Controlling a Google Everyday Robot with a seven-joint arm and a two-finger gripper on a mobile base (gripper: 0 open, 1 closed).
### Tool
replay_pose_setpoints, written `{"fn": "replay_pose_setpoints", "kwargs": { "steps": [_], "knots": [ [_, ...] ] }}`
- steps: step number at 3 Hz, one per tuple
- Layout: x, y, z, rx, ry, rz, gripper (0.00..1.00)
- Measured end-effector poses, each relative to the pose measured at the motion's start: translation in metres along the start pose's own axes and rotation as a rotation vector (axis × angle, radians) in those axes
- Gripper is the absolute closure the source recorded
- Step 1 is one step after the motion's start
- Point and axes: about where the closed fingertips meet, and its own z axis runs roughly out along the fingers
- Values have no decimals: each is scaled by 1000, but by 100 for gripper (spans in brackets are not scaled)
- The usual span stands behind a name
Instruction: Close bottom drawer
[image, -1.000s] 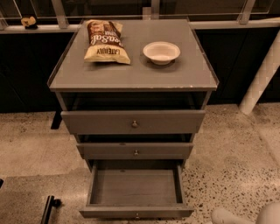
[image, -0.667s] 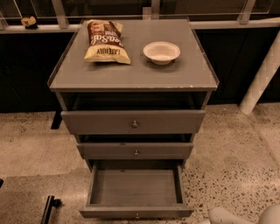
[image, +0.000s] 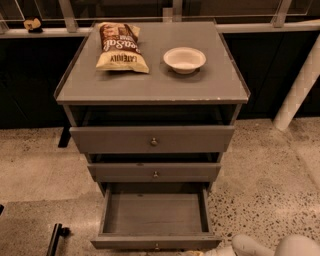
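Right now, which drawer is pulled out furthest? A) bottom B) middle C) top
A: the bottom drawer is far out with its interior showing, while the top drawer and middle drawer sit nearly shut. The white gripper is partly in view, bottom right.

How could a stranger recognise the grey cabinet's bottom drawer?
Find the grey wooden cabinet carrying a brown chip bag and a white bowl. Its bottom drawer is the lowest of three, near the gripper at the lower right edge. It alone is pulled far out, showing grey planks inside.
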Motion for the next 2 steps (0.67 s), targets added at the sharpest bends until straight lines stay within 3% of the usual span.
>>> {"fn": "replay_pose_setpoints", "kwargs": {
  "steps": [1, 2],
  "knots": [
    [-6, -21, 12, 0, -35, 8, 0],
    [-19, -32, 19, 50, -78, -4, 0]
  ]
}}
